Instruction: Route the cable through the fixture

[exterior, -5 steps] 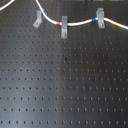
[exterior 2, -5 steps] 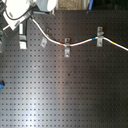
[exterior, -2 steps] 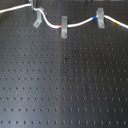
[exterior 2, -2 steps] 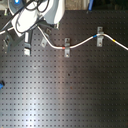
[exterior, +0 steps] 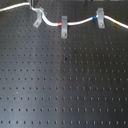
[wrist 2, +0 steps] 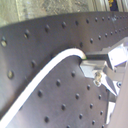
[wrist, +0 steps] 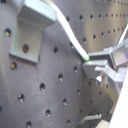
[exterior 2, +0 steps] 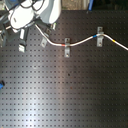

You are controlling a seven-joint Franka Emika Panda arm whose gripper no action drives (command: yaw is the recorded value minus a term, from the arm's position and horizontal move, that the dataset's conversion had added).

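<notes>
The tool is clamped on the cable just beside the slanted fixture, likely to steer the slack into its forked top; rightward, the cable already sits in two clips on the tabletop.

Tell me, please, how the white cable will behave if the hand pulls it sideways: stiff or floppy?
Probably floppy: the cable already curves loosely between the clips in both exterior views. It looks thin and light, so it should follow the hand easily. It may slip, since its surface looks smooth.
</notes>
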